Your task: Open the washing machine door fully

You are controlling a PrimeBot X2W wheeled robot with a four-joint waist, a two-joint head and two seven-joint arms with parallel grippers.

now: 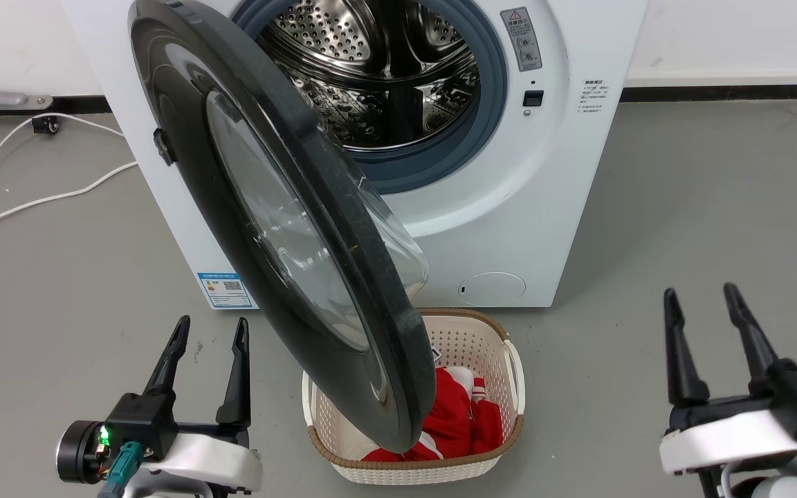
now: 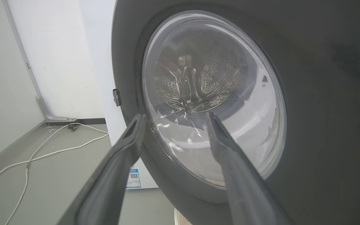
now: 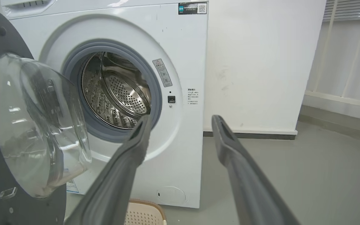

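Right, washing machine door is swung partway out from the washing machine, attached along the machine's left side, glossy black outer face turned toward the left claw. Its free lower edge hangs over the laundry basket, which sits on the floor just in front of the machine, red garment inside. Steel drum and grey rubber ring are exposed behind the door. The left claw is in front of the machine, left of the door, fingers spread, holding nothing, with a gap to the door rim in the head view. In the left wrist view, the left claw points at the door, fingertips overlapping the glass window; contact can't be judged there. The right claw is in front and well right of the machine, also spread and empty. In the right wrist view, the right claw points toward the machine's right edge, with the door's inner side and bulging glass bowl to the left. White cable lies on the floor left of the machine.
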